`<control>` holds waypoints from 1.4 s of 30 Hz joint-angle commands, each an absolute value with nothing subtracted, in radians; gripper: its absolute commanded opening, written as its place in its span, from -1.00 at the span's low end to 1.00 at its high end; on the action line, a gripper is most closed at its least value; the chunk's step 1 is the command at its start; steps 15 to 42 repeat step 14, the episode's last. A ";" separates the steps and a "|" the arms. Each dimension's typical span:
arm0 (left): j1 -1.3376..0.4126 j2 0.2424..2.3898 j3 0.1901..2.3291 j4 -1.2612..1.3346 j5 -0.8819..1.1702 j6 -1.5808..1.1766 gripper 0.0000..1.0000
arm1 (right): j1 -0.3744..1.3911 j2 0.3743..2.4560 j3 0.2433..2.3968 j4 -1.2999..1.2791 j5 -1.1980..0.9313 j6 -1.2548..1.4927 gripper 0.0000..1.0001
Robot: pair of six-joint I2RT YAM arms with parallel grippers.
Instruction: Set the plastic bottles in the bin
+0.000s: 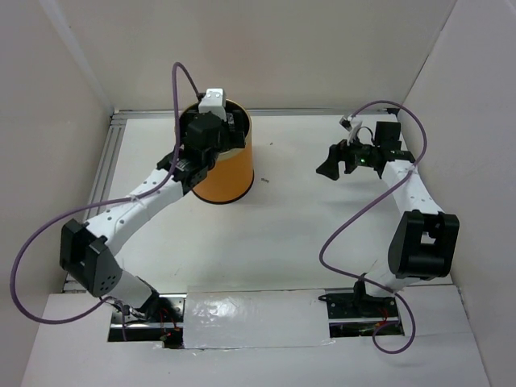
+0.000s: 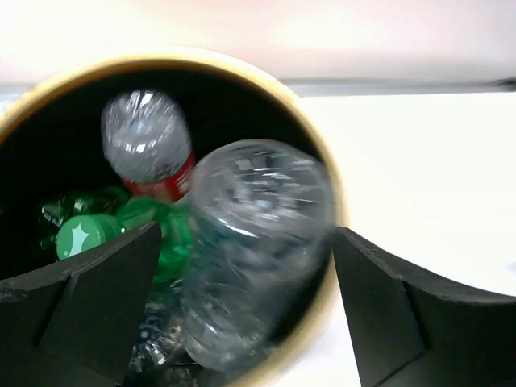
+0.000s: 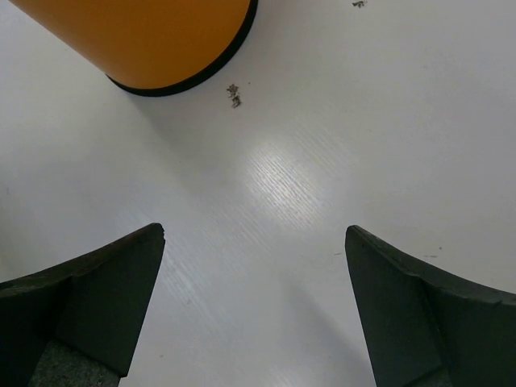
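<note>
**Top external view.** The left gripper [image 1: 219, 127] hangs straight over the mouth of the orange bin [image 1: 230, 173], with its arm stretched forward to get there. Its wrist hides the fingers here, so their spread cannot be read from above. The right gripper [image 1: 337, 161] sits well off to the bin's right above the white table [image 1: 274, 242], jaws apart and carrying nothing. It is probably parked there to leave the other arm room. No bottle shows on the table in this view.

**Left wrist view.** Directly below the hand is the bin's pale rim and black inside. The two fingers [image 2: 89, 298] stand wide apart. Between and beneath them is a clear bottle [image 2: 258, 234], blurred and leaning toward the rim on the hand's right. Neither pad appears to press on it, so I judge it loose rather than gripped; hovering over the opening lets it fall inside. Beyond it, farther from the hand, a red-labelled bottle [image 2: 153, 153] points its clear end upward. By the left finger lies a green bottle [image 2: 85, 235] with a green cap. More clear plastic shows deeper down.

**Right wrist view.** Both fingers spread wide with only bare table between them. Ahead and to the hand's left are the bin's orange wall and dark foot, with a few dark specks [image 3: 235, 95] just beside it. The task looks nearly finished.
</note>
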State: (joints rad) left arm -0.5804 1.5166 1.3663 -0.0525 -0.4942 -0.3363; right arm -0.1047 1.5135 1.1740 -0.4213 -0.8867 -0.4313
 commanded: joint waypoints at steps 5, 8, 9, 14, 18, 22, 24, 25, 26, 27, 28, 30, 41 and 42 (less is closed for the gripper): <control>-0.594 1.211 1.332 0.061 -0.290 -0.284 0.99 | -0.095 1.505 1.183 -0.408 -0.772 -0.371 1.00; -0.540 1.096 1.164 0.116 -0.175 -0.253 0.99 | -0.069 1.465 1.155 -0.324 -0.565 -0.212 1.00; -0.525 1.024 1.114 0.127 -0.175 -0.253 0.99 | -0.069 1.448 1.155 -0.315 -0.516 -0.180 1.00; -0.390 0.855 0.810 0.127 -0.204 -0.302 0.99 | -0.058 1.372 1.077 -0.259 -0.397 -0.179 1.00; -0.390 0.855 0.810 0.127 -0.204 -0.302 0.99 | -0.058 1.372 1.077 -0.259 -0.397 -0.179 1.00; -0.390 0.855 0.810 0.127 -0.204 -0.302 0.99 | -0.058 1.372 1.077 -0.259 -0.397 -0.179 1.00; -0.390 0.855 0.810 0.127 -0.204 -0.302 0.99 | -0.058 1.372 1.077 -0.259 -0.397 -0.179 1.00; -0.390 0.855 0.810 0.127 -0.204 -0.302 0.99 | -0.058 1.372 1.077 -0.259 -0.397 -0.179 1.00; -0.390 0.855 0.810 0.127 -0.204 -0.302 0.99 | -0.058 1.372 1.077 -0.259 -0.397 -0.179 1.00; -0.390 0.855 0.810 0.127 -0.204 -0.302 0.99 | -0.058 1.372 1.077 -0.259 -0.397 -0.179 1.00; -0.390 0.855 0.810 0.127 -0.204 -0.302 0.99 | -0.058 1.372 1.077 -0.259 -0.397 -0.179 1.00; -0.390 0.855 0.810 0.127 -0.204 -0.302 0.99 | -0.058 1.372 1.077 -0.259 -0.397 -0.179 1.00; -0.390 0.855 0.810 0.127 -0.204 -0.302 0.99 | -0.058 1.372 1.077 -0.259 -0.397 -0.179 1.00; -0.390 0.855 0.810 0.127 -0.204 -0.302 0.99 | -0.058 1.372 1.077 -0.259 -0.397 -0.179 1.00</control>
